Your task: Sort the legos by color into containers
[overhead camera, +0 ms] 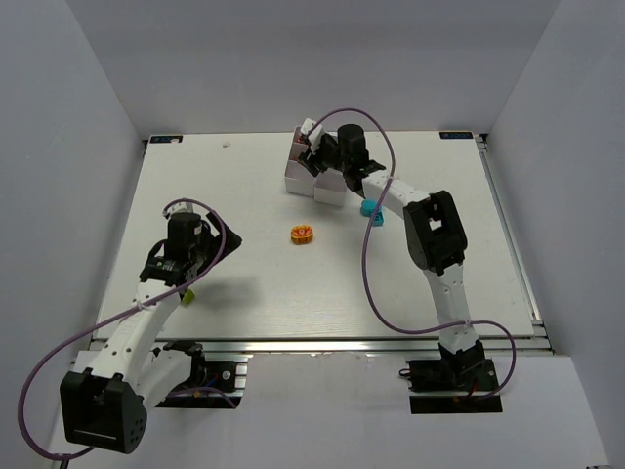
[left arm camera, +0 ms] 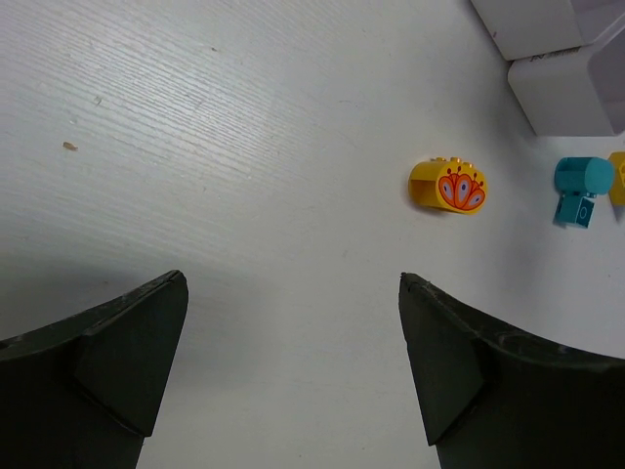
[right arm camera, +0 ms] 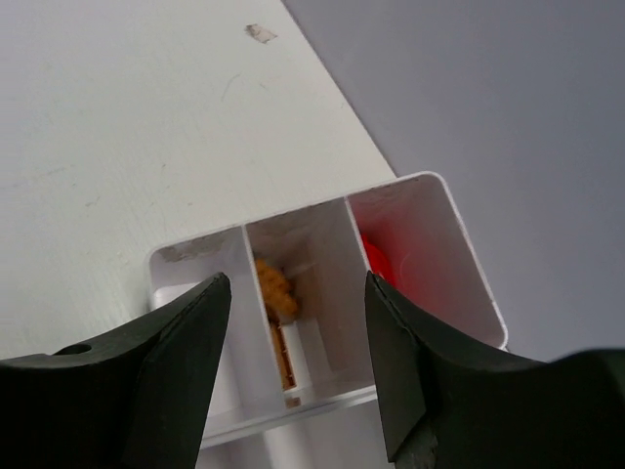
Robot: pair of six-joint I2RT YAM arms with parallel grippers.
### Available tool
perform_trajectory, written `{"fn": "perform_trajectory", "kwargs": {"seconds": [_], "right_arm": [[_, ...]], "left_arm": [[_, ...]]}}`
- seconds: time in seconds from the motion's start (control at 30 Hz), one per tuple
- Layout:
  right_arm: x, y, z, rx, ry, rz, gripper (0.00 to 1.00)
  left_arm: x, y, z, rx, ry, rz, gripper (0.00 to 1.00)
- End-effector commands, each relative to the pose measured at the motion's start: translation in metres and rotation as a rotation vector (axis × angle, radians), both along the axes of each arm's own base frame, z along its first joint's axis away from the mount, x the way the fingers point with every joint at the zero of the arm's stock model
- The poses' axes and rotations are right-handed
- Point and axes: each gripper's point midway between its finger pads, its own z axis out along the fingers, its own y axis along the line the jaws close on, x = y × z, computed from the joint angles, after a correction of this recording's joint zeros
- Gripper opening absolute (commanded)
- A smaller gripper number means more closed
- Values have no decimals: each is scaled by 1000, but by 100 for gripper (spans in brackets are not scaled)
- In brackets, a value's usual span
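The white containers point(overhead camera: 296, 182) stand at the back centre of the table. My right gripper point(overhead camera: 316, 152) hangs over them, open and holding nothing point(right arm camera: 296, 283). Below it, the middle bin holds an orange-brown lego point(right arm camera: 276, 289) and the bin behind it holds a red lego point(right arm camera: 375, 258). A yellow lego with an orange pattern point(overhead camera: 303, 234) point(left arm camera: 447, 186) lies mid-table. A cyan lego point(overhead camera: 369, 208) point(left arm camera: 581, 184) lies under the right forearm. A lime lego point(overhead camera: 187, 295) sits by the left arm. My left gripper point(overhead camera: 219, 254) point(left arm camera: 293, 285) is wide open over bare table.
Grey walls enclose the table on three sides. A sliver of another yellow brick point(left arm camera: 617, 178) shows beside the cyan one. The right arm's purple cable point(overhead camera: 369, 264) loops over the table's right half. A small white scrap point(overhead camera: 227, 144) lies near the back edge.
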Motion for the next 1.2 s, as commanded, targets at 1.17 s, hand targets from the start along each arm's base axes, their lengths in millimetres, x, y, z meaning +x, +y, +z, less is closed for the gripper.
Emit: {"fn": "perform_trajectory", "kwargs": {"seconds": [1.17], "right_arm": [[-241, -62, -32, -466, 256, 699, 85]], "left_arm": [[-5, 11, -6, 8, 62, 75, 98]]}}
